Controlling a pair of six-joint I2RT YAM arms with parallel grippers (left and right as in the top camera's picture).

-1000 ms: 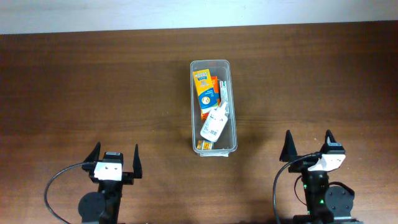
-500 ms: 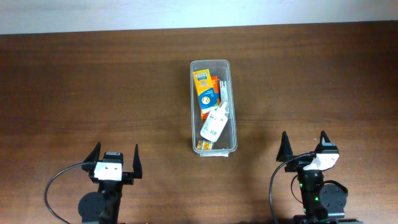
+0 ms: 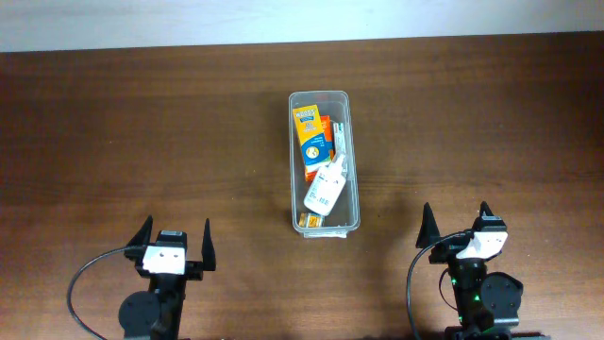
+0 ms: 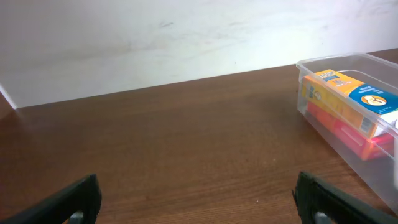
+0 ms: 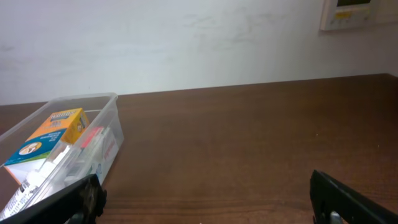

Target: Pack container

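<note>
The clear plastic container (image 3: 354, 203) stands in the middle of the table. It holds a yellow-and-blue box (image 3: 310, 132), a white bottle (image 3: 324, 189), red and orange packs and a white strip. It also shows in the left wrist view (image 4: 339, 61) at the right and in the right wrist view (image 5: 93, 98) at the left. My left gripper (image 3: 175, 237) is open and empty near the front edge, left of the container; its fingers frame bare table (image 4: 198, 199). My right gripper (image 3: 455, 219) is open and empty at the front right (image 5: 208, 202).
The brown wooden table (image 3: 142, 123) runs to a white wall at the back (image 4: 155, 43). A white wall panel (image 5: 351, 12) hangs at the upper right of the right wrist view.
The right arm has shifted a little to the left and turned slightly. The left arm and the container's contents have not moved.
</note>
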